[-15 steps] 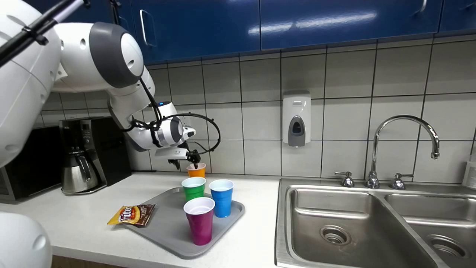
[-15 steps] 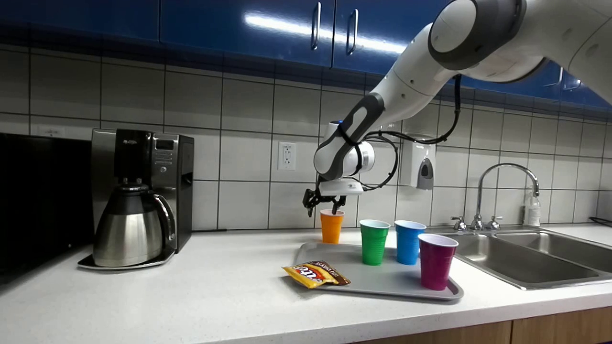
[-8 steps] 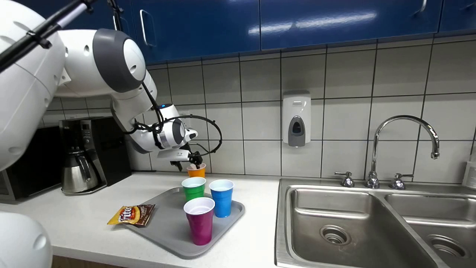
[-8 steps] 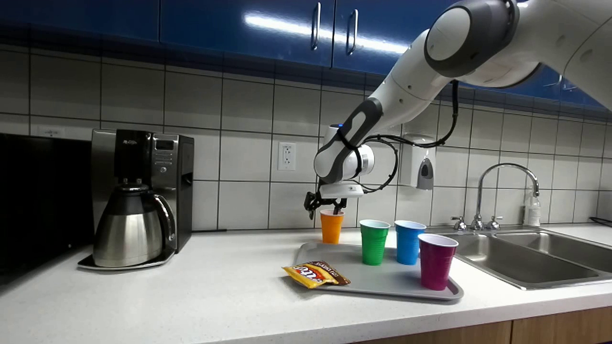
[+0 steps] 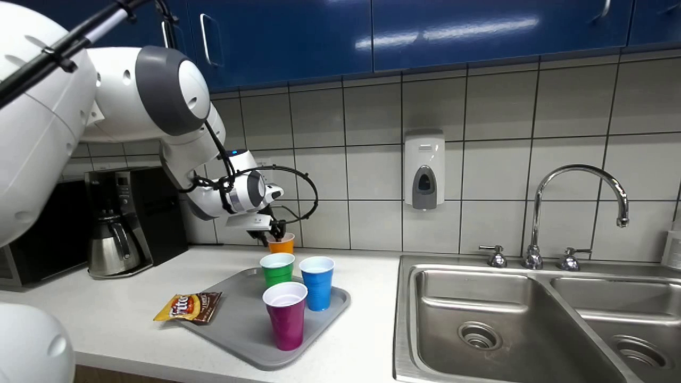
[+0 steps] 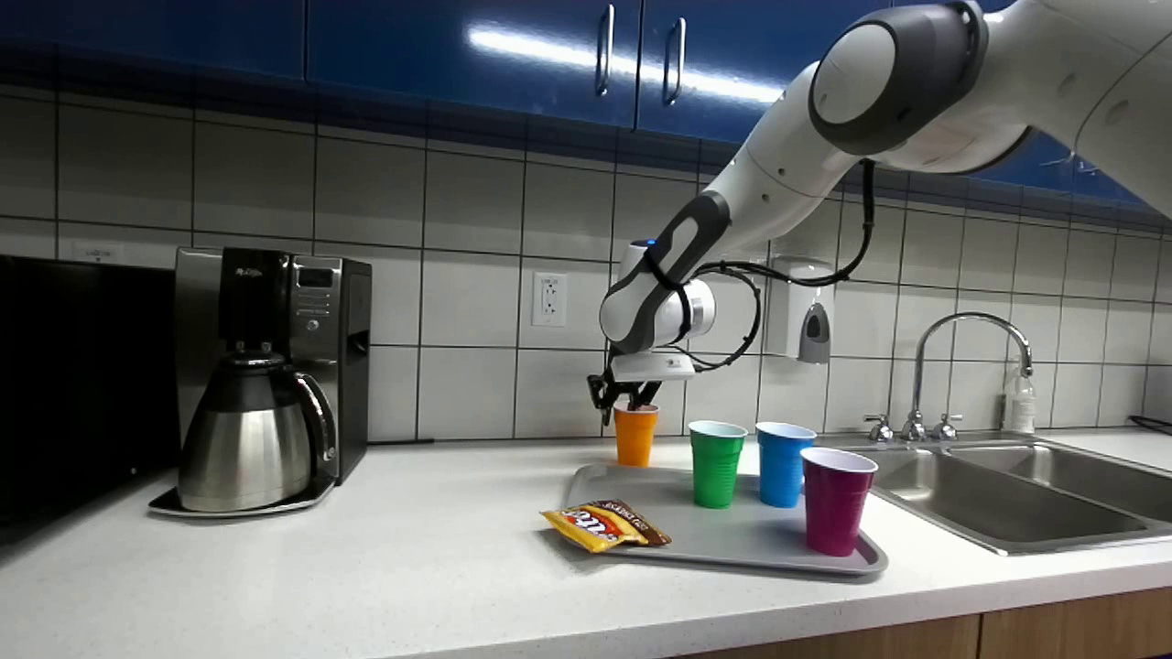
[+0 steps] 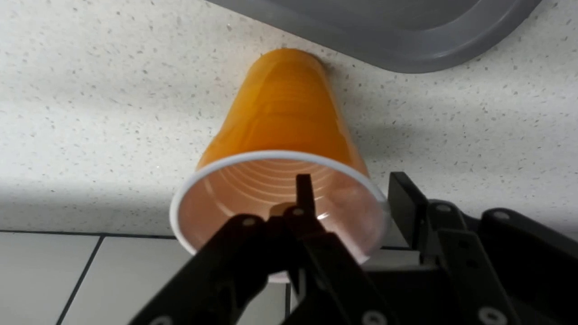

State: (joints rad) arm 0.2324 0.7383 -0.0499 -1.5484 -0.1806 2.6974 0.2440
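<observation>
The orange cup [image 7: 289,108] stands upright on the counter against the tiled wall, just off the grey tray [image 6: 714,554]. My gripper [image 7: 352,180] straddles its white rim: in the wrist view a dark finger [image 7: 305,194] reaches into the cup's mouth, while the opposite finger [image 7: 408,212] is outside, close to the rim. A clear gap separates the jaws, and the cup's wall lies between them. Whether the outer pad touches the rim is hard to tell. In both exterior views the gripper [image 6: 620,412] points down over the orange cup [image 6: 635,439].
On the tray stand a green cup [image 6: 716,467], a blue cup [image 6: 780,467] and a purple cup [image 6: 835,513]. A Fritos bag [image 6: 600,528] lies over the tray's edge. A coffee maker [image 6: 275,366] sits to one side, a steel sink [image 5: 479,314] to the other.
The arm has lowered slightly, bringing the gripper down at the orange cup. Its fingers have drawn closer together over the last half second. The cups, bag and tray have not moved.
</observation>
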